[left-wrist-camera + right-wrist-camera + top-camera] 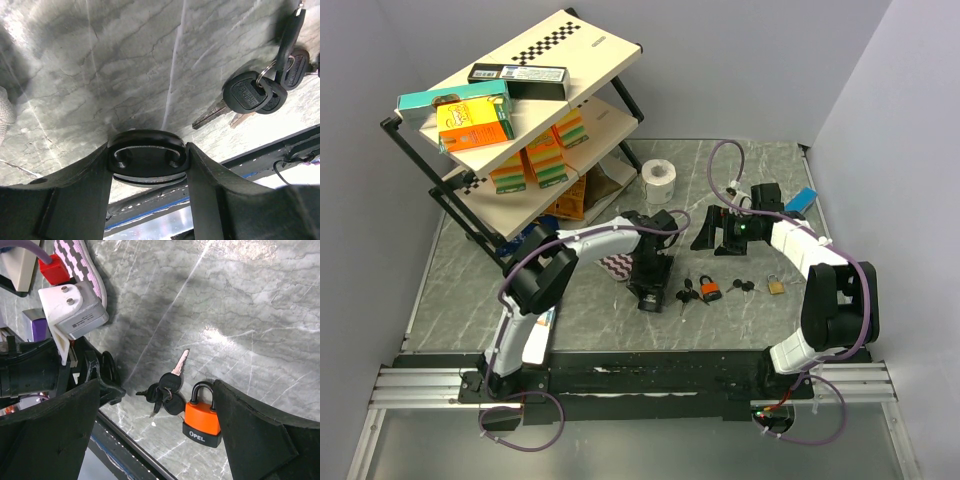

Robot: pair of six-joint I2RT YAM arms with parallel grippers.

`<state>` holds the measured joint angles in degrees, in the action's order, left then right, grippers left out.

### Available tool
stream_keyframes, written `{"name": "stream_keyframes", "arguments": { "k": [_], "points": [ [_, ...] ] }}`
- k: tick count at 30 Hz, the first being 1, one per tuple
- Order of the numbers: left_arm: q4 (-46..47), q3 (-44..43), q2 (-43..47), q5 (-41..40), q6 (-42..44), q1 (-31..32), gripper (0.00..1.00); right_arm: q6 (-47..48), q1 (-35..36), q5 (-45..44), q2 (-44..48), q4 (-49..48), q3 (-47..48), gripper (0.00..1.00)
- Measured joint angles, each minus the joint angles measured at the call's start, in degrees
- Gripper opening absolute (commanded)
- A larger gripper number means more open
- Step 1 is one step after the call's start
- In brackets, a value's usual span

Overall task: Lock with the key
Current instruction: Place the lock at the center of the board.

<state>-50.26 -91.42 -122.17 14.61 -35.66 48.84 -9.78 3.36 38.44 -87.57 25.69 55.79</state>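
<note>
Grey marbled desk under pale grey walls. Far left: one three-tier shelf, loaded with boxes, too overlapped to count. Beside it, one white paper roll and one striped cloth, half covered by the arm. Left gripper down at the desk, jaws clamped on one black piece, oval with two holes; hard to say whether a lock body. Just right of it, one key bunch just beside one orange lock. Right gripper above and behind these, jaws spread wide, gripping nothing. Further right, a second key bunch, then one brass lock, apart. Black-headed keys in each bunch too tangled to count. Far right, one blue item, partly behind the arm.
</note>
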Motion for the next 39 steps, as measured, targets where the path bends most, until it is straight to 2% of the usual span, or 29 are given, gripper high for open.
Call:
{"name": "stream_keyframes", "arguments": {
  "k": [2, 3, 5, 9, 14, 15, 27, 31, 34, 36, 39],
  "points": [
    [-0.39, -0.46, -0.33, 0.00, -0.04, -0.02, 0.29, 0.00, -0.02, 0.09, 0.00, 0.02, 0.00, 0.99],
    [-0.50, -0.52, -0.37, 0.02, -0.07, -0.02, 0.38, 0.02, -0.02, 0.13, 0.00, 0.02, 0.00, 0.99],
    [-0.55, -0.57, -0.46, 0.07, -0.17, -0.09, 0.42, 0.00, -0.02, 0.15, -0.02, 0.02, 0.00, 0.99],
    [-1.03, -1.11, -0.92, 0.63, -0.17, -0.37, 0.58, 0.00, -0.02, 0.26, -0.02, 0.02, 0.00, 0.99],
    [-1.42, -1.68, -1.33, 0.68, 0.00, -0.57, 0.66, 0.04, -0.02, 0.72, -0.04, 0.00, 0.00, 0.99],
    [-1.36, -1.68, -1.33, 0.59, 0.00, -0.63, 0.71, 0.07, -0.02, 0.83, -0.04, 0.02, 0.00, 0.99],
    [2.49, -2.54, -0.92, -1.18, 0.35, -0.72, 0.76, 0.46, -0.02, 1.97, -0.04, 0.02, 0.02, 0.99],
    [6.08, -2.12, 0.37, -4.46, 1.95, -0.83, 0.79, 0.70, -0.02, 2.12, -0.04, 0.11, 0.46, 0.99],
    [9.49, 0.79, 3.96, -5.99, 2.67, -1.25, 0.82, 0.96, -0.02, 2.12, -0.04, 0.17, 1.57, 0.99],
    [11.06, 2.67, 7.78, -6.60, 3.39, -1.57, 0.98, 1.33, -0.02, 2.10, 0.04, 0.20, 2.49, 0.99],
    [13.94, 4.11, 14.14, -7.72, 5.11, -1.97, 0.96, 2.23, -0.04, 1.97, 0.74, 0.48, 4.04, 0.99]
  ]
}}
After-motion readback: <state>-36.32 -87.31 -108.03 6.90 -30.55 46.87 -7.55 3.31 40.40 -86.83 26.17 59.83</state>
